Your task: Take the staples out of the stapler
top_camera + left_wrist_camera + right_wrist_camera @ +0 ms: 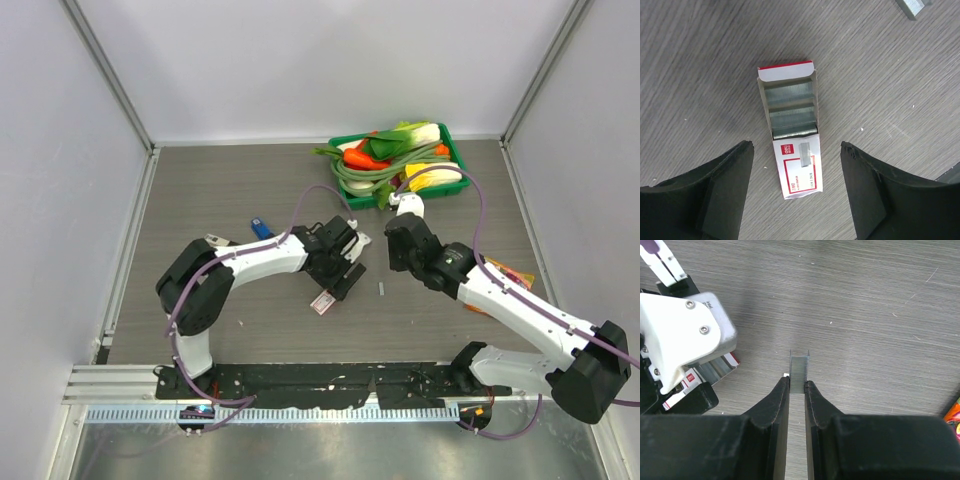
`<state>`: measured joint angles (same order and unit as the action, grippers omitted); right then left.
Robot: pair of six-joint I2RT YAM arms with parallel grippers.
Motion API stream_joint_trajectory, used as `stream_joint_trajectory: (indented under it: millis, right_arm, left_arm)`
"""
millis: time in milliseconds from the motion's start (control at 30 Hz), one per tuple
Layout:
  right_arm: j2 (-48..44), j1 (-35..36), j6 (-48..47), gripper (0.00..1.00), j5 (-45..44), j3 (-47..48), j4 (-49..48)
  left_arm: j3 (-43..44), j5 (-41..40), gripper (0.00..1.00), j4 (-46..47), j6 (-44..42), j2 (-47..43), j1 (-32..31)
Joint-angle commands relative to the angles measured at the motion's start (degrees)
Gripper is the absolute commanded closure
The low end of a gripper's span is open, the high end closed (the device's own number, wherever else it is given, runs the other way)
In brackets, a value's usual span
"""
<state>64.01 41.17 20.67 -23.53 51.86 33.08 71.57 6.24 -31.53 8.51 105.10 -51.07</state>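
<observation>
The staples (799, 367), a short silvery strip, are held above the table between my right gripper's (797, 384) fingertips, which are closed against their sides. From above the strip (382, 289) shows just below-left of the right gripper (395, 268); its end also shows in the left wrist view (912, 6). My left gripper (796, 145) is open wide and empty, hovering over a small white-and-red staple box (790, 125) that lies open with rows of staples inside. The box (322, 302) sits under the left gripper (345, 275). I cannot make out the stapler for certain.
A green tray (455, 150) of toy vegetables stands at the back right. A small blue object (261, 228) and a silvery piece (215, 240) lie behind the left arm. An orange packet (510, 275) lies under the right arm.
</observation>
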Motion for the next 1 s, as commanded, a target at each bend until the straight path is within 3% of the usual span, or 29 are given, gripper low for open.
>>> stream_joint_trajectory:
  millis: [0,233,433,567,700,967]
  right_arm:
    - [-0.64,-0.47,-1.33,0.93,0.76,2.64,-0.82]
    - [-0.73,-1.00,-2.03,0.93,1.47,2.37,-1.44]
    - [-0.81,-1.79,-2.47,0.92,2.08,1.93,-2.05]
    - [-1.08,-2.32,-2.39,0.93,2.78,1.67,-2.67]
    - [-1.52,-2.67,-2.21,0.93,3.23,1.32,-2.76]
    - [-2.31,-3.11,-1.33,0.93,3.93,1.14,-2.76]
  left_arm:
    - [3.66,1.49,0.25,-3.88,-1.04,1.51,-0.44]
    - [6.39,1.32,0.21,-5.56,-0.43,4.67,-0.61]
    - [6.22,-0.26,0.24,-5.91,-1.04,5.56,-0.79]
    - [5.42,0.00,0.34,-5.56,-2.09,5.29,-0.96]
    - [5.51,-0.17,0.53,-6.00,-4.63,5.82,-1.49]
    - [3.40,-1.14,0.57,-6.35,-12.11,3.98,-4.39]
